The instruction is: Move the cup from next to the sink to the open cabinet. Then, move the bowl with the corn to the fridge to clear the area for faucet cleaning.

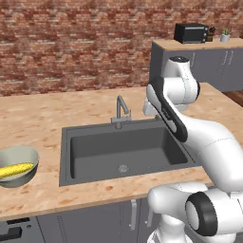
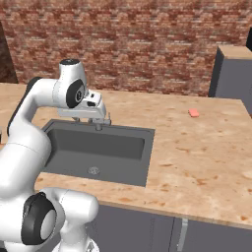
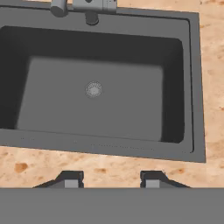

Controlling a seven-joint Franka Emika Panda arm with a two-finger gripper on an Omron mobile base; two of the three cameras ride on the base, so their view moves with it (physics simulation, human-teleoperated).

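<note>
Pincer [image 3: 111, 180] parted and empty above sink [image 3: 192, 87], corn [image 1: 16, 169] in bowl [image 1: 21, 154] on counter [image 1: 42, 118]

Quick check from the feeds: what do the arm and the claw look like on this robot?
The arm is glossy white, built of rounded segments with dark bands and dark round caps at the joints. No loose cables show, but a dark band has small pale lettering. The claw ends in two small dark fingertips with pale grey pads.

The sink [image 1: 124, 152] is set into the counter [image 1: 42, 118], the faucet [image 1: 121, 112] standing at its rear rim, the bowl [image 1: 19, 163] holding the corn [image 1: 15, 170] on the counter to its left, near the front edge.
</note>
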